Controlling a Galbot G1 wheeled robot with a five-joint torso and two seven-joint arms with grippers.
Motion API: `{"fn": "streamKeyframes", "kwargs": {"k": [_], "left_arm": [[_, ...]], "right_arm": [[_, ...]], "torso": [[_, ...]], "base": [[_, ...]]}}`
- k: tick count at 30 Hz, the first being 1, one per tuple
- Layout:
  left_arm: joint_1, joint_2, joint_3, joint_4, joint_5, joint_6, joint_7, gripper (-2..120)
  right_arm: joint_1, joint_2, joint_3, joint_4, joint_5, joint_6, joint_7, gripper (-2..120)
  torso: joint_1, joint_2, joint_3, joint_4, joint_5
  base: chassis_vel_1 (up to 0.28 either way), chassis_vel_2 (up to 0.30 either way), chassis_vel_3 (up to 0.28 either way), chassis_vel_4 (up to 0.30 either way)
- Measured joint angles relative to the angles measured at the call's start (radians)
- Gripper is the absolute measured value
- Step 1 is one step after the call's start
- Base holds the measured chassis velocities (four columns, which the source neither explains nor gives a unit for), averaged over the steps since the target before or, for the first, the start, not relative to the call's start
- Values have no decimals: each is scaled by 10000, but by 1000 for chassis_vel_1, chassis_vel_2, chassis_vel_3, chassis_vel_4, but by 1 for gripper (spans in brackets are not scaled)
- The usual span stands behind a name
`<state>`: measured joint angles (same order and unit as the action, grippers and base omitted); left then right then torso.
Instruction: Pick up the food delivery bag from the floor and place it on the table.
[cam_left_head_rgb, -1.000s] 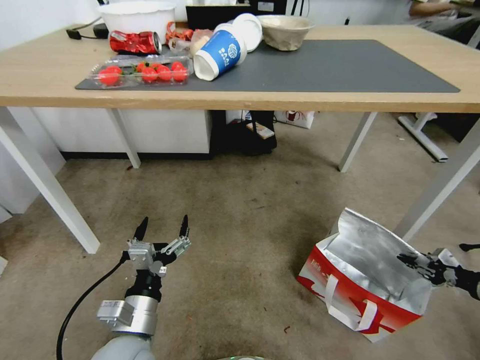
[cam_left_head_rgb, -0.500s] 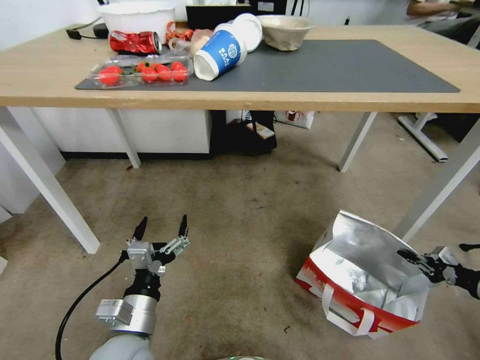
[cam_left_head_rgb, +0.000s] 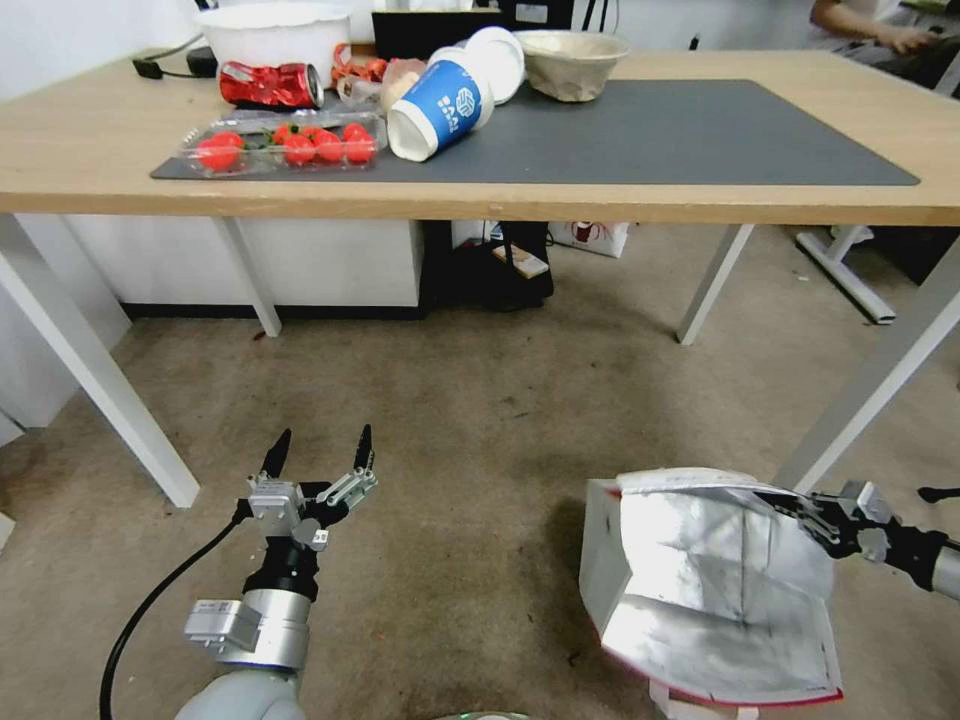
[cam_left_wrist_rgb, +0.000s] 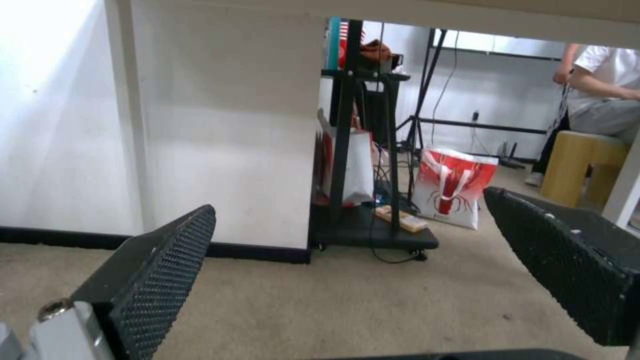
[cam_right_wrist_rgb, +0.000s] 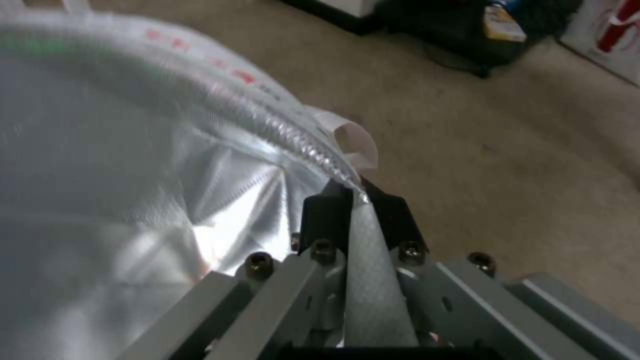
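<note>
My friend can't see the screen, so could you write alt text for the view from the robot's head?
The robot's right tool is clamped on the rim of an open, foil-lined food delivery bag above a worn floor. Its left tool hangs open, apart from the bag. Behind stands a light-wood table with a grey mat, a tipped blue cup and a tray of tomatoes.

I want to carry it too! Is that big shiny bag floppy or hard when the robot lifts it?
Probably floppy: the food delivery bag is thin paper and foil, and its wall creases where the right gripper pinches the rim. It looks light, since one edge pinch carries it. It may swing or sag, hanging from one side, open mouth facing the robot.
</note>
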<state>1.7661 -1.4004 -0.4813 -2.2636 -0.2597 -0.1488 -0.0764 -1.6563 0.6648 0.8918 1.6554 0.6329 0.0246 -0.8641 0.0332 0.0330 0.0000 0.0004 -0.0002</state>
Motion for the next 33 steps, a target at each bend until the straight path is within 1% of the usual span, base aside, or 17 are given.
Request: {"fn": "streamKeyframes", "kwargs": {"k": [1, 3, 5, 9, 10, 12, 14, 16, 17, 19, 21, 24, 25, 28, 29, 31, 33], "left_arm": [[0, 0, 0, 0, 0, 0, 0, 100], [-7, -3, -12, -49, -1, 0, -3, 100], [-9, -5, -13, -57, -5, 0, -4, 100], [-34, -52, -15, -93, -17, 0, -12, 100], [-34, -52, -15, -93, -17, 0, -12, 100], [-31, -55, -13, -103, -24, 0, -9, 100], [-30, -55, -13, -104, -26, -1, -8, 100], [-26, -46, -11, -105, -40, -21, 2, 100], [-26, -46, -11, -105, -40, -21, 2, 100], [-25, -41, -6, -109, -47, -41, 6, 100], [-25, -39, -6, -113, -48, -43, -1, 100], [-48, -13, -6, -114, -54, -44, -54, 100], [-48, -13, -6, -114, -54, -44, -54, 100], [-75, 0, -6, -113, -65, -46, -80, 100], [-75, 0, -6, -113, -65, -46, -80, 100], [-92, 13, -13, -113, -105, -45, -106, 100], [-92, 17, -17, -114, -108, -45, -116, 100]], "right_arm": [[0, 0, 0, 0, 0, 0, 0, 0], [-469, -90, 183, 546, 428, -324, 129, 0], [-643, -115, 273, 726, 580, -424, 171, 0], [-1842, -170, 1012, 2217, 1766, -1333, 503, 0], [-1842, -170, 1012, 2217, 1766, -1333, 503, 0], [-2297, -180, 1384, 2903, 2536, -1685, 783, 0], [-2377, -183, 1473, 3020, 2681, -1743, 836, 0], [-2789, -206, 1955, 3557, 3350, -1971, 1092, 0], [-2789, -206, 1955, 3557, 3350, -1971, 1092, 0], [-3140, -208, 2378, 3959, 3790, -2082, 1343, 0], [-3233, -208, 2499, 4072, 3893, -2098, 1417, 0], [-3466, -236, 3017, 4506, 4566, -2287, 1827, 0], [-3466, -236, 3017, 4506, 4566, -2287, 1827, 0], [-3675, -320, 3544, 4949, 5544, -2619, 2284, 0], [-3675, -320, 3544, 4949, 5544, -2619, 2284, 0], [-3905, -345, 3860, 5326, 6464, -2857, 2690, 0], [-3940, -345, 3898, 5383, 6611, -2888, 2757, 0]], "torso": [[0, 0, 0, 0, 0], [0, 0, 0, -3, 1], [0, 0, 1, -3, 1], [0, 0, 0, -4, 0], [0, 0, 0, -4, 0], [0, 0, 0, -3, 0], [-1, 1, 0, -3, 0], [0, 0, 0, -3, 0], [0, 0, 0, -3, 0], [0, 0, 0, -3, 0], [0, 0, 0, -4, 0], [0, 0, 0, -4, 1], [0, 0, 0, -4, 1], [0, 1, 0, -2, 1], [0, 1, 0, -2, 1], [0, 0, 0, -2, 1], [0, 0, 0, -3, 1]], "base": [[0, 0, 0, 0], [0, 0, 0, 0], [0, 0, 0, 0], [0, 0, 0, 0], [0, 0, 0, 0], [0, 0, 0, 0], [0, 0, 0, 0], [0, 0, 0, 0], [0, 0, 0, 0], [0, 0, 0, 0], [0, 0, 0, 0], [0, 0, 0, 0], [0, 0, 0, 0], [0, 0, 0, 0], [0, 0, 0, 0], [0, 0, 0, 0], [0, 0, 0, 0]]}}
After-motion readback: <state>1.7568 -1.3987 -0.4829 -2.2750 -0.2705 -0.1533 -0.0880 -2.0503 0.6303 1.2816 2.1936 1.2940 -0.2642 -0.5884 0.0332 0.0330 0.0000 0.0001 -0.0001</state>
